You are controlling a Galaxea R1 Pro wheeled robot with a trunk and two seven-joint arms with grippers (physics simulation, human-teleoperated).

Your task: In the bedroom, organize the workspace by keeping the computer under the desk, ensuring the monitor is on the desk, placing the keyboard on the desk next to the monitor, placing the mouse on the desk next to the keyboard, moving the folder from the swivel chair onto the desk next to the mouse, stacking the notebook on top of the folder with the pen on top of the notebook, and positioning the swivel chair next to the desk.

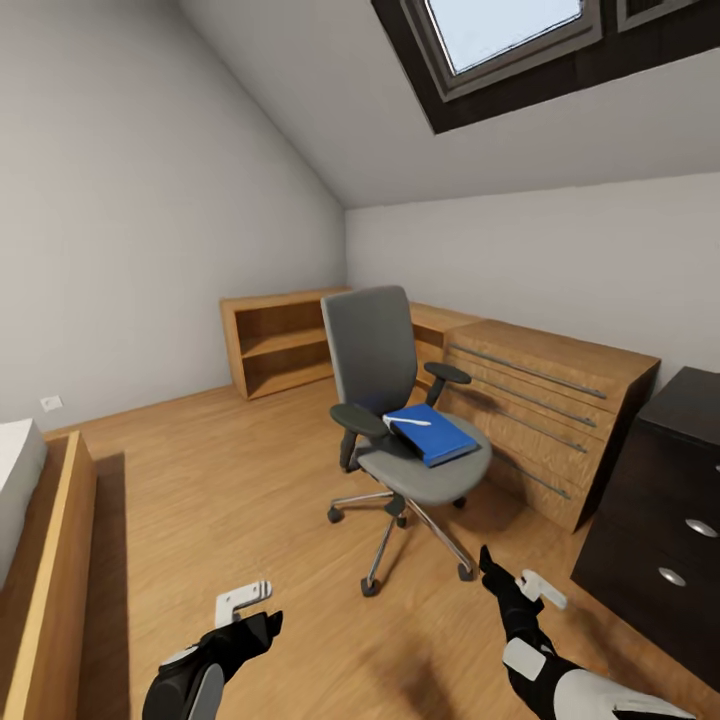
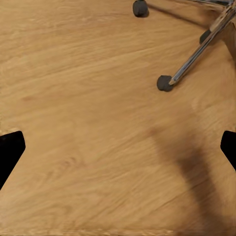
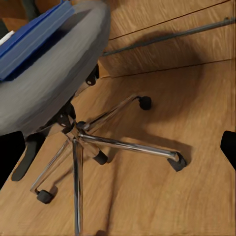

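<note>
We read no writing. The folder (image 1: 432, 434) lies on the chair (image 1: 378, 370); a drawer unit (image 1: 545, 400) stands just behind. Our left gripper (image 1: 255, 606) and right gripper (image 1: 520, 578) hang spread, empty.

The swivel chair (image 1: 398, 430) stands mid-floor, with the folder (image 1: 432, 433) lying on its seat and the pen (image 1: 407, 422) resting on the folder's far-left part. Far left of the chair an open shelf unit (image 1: 280, 343) sits against the wall, and just right of the chair runs a low drawer unit (image 1: 545, 415). Nearer on the right stands a cabinet (image 1: 665, 505); a bed frame (image 1: 50, 570) lies along the near left.
</note>
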